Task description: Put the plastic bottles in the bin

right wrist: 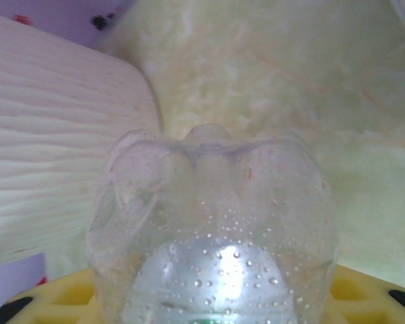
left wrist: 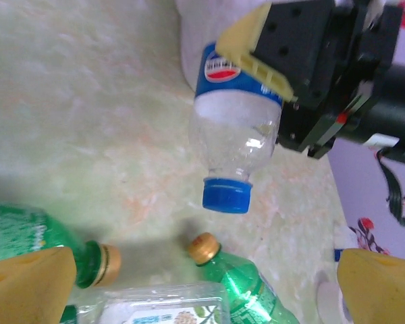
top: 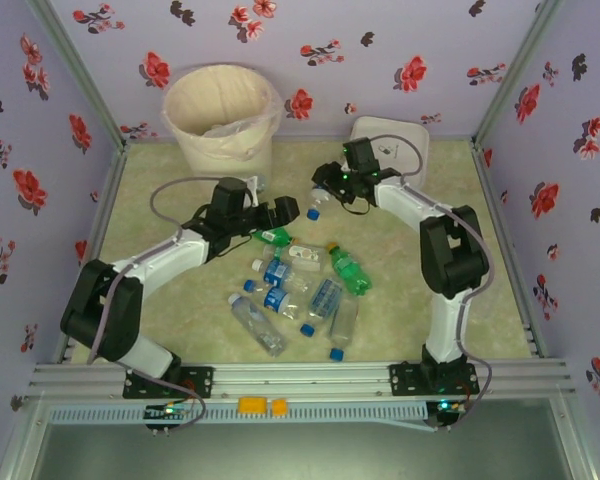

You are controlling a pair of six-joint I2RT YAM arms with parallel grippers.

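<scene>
Right gripper point(top: 319, 194) clamps a blue-capped bottle point(left wrist: 233, 131) — left gripper point(top: 290, 211) fingers spread apart.

Soft, even light fills the overhead view, leaving only faint, diffuse shadows on the bench point(top: 160, 210); the whole frame is slightly soft and low in detail. In the left wrist view, white highlights glint on the clear bottle point(left wrist: 233, 135) and on a green bottle point(left wrist: 246, 290) at the bottom edge. A dim shadow pools at lower centre, and the yellow fingertips point(left wrist: 27, 287) of the left end effector point(left wrist: 202, 297) blur in the bottom corners. In the right wrist view, the clear bottle sits too close for focus, glare burning at lower centre, with the bench behind it washed pale.
</scene>
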